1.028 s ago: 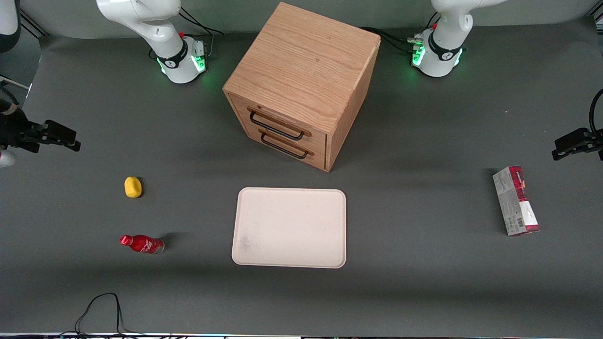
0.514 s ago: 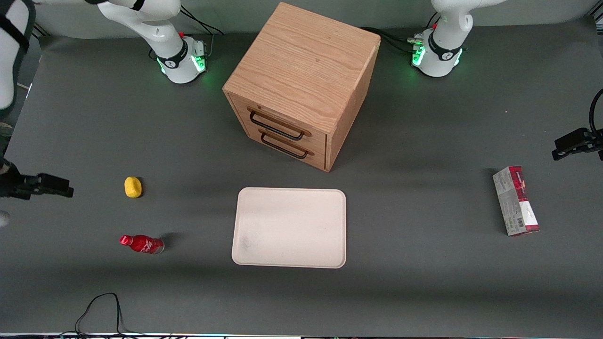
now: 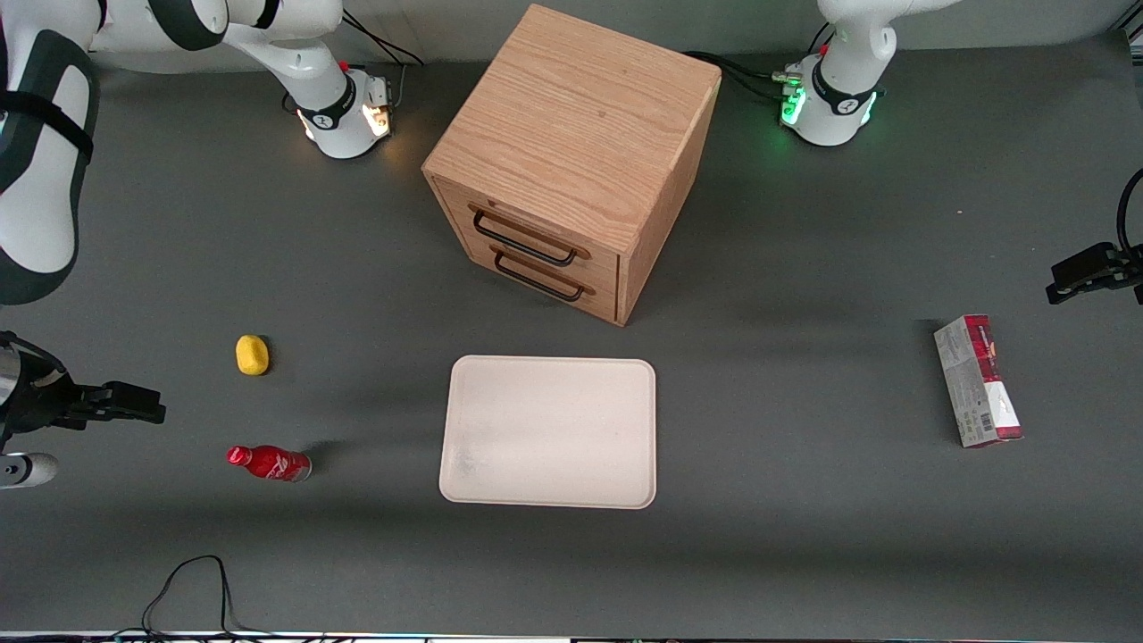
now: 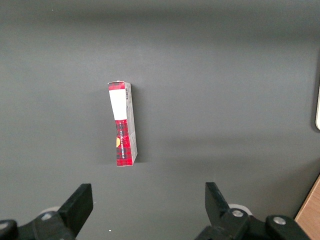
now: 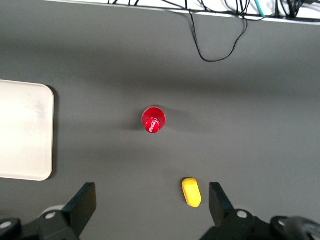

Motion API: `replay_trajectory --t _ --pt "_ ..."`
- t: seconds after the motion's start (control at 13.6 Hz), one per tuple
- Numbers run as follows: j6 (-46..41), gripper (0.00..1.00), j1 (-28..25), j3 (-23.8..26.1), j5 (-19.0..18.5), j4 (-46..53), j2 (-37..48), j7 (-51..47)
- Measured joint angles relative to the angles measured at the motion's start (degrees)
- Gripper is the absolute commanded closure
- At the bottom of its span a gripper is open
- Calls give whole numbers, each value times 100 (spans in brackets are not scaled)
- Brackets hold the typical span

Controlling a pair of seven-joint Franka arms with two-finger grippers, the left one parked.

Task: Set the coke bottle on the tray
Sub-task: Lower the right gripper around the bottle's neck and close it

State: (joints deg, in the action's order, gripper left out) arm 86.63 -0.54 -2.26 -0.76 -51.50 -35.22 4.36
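1. Tray [image 3: 548, 431]: bare, mid-table, in front of the wooden drawer box [image 3: 571, 161].
2. Gripper [image 3: 125, 413]: open wide, empty, at the working arm's end.
3. Coke bottle [image 3: 268, 463]: upright, off-tray, between gripper and tray, nearer the front camera than the gripper.

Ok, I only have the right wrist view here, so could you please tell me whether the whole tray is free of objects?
Observer: Yes, the front view shows the full tray with nothing on it.
Operator: Thank you. Does anything stand near it that I cannot see?
Observer: A wooden drawer box stands farther from the front camera than the tray, apart from it.
Operator: And where is the gripper over the table?
Observer: The gripper hangs open at the working arm's end of the table, off to the side of the coke bottle and not touching it.
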Motion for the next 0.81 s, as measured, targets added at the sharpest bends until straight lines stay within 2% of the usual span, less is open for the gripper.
replay_trajectory --t 0.44,0.81 --pt "234 0 -7 38 0 -12 -771 0" --pt "899 0 -43 55 0 -47 -1265 -5"
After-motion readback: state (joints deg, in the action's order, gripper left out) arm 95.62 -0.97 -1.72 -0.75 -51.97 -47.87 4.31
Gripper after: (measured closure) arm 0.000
